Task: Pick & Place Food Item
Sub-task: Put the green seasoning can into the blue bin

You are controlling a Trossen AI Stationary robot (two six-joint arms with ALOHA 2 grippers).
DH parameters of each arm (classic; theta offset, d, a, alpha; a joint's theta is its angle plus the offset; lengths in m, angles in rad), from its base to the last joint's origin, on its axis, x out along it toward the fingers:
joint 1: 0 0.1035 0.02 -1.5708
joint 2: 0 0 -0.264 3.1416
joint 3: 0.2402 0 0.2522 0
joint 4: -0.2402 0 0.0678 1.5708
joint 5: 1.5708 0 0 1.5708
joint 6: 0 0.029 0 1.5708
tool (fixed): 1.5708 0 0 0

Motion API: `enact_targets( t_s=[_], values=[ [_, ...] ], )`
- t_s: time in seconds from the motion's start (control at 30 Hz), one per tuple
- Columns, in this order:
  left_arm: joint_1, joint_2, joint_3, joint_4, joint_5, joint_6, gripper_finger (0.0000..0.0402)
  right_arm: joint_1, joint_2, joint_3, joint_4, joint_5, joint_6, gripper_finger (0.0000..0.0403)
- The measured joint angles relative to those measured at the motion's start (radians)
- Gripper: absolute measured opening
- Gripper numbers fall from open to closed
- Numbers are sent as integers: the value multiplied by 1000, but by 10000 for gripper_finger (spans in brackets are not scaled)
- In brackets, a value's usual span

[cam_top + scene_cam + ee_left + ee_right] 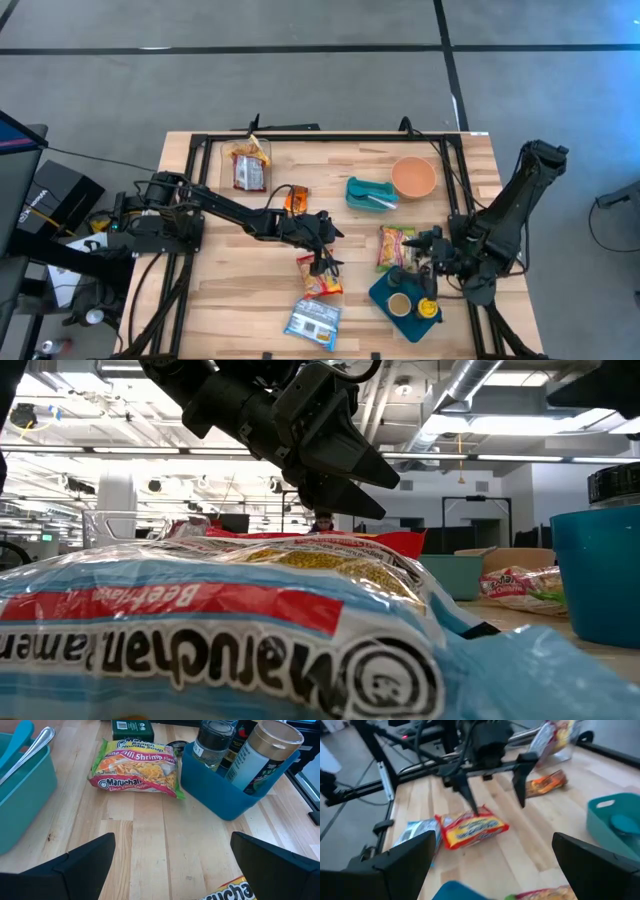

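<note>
A red-and-yellow ramen packet [320, 278] lies flat on the wooden table near the middle. My left gripper [326, 246] hangs open just above it, slanting down; the low view shows its fingers [372, 478] apart from the packet [330, 552]. In the left wrist view only the packet's corner [231, 892] shows, between the fingers. My right gripper [425, 252] is open and raised at the right, beside a lime chili shrimp ramen packet [395, 246]. It looks toward the left gripper [492, 795] and the red-and-yellow packet [472, 830].
A blue ramen packet [313, 322] lies by the near edge. A blue caddy [405, 298] holds bottles at the near right. A teal bin [370, 193] with utensils and an orange bowl [413, 177] stand farther back. An orange snack [293, 199] and a bag [248, 165] lie at the far left.
</note>
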Motion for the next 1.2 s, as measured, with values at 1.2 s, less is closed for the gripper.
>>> enact_targets(
  t_s=[1.2],
  values=[
    [0, 0, 0, 0, 0, 0, 390, -778, -239, 1, -444, -682, 258, 314]
  ],
)
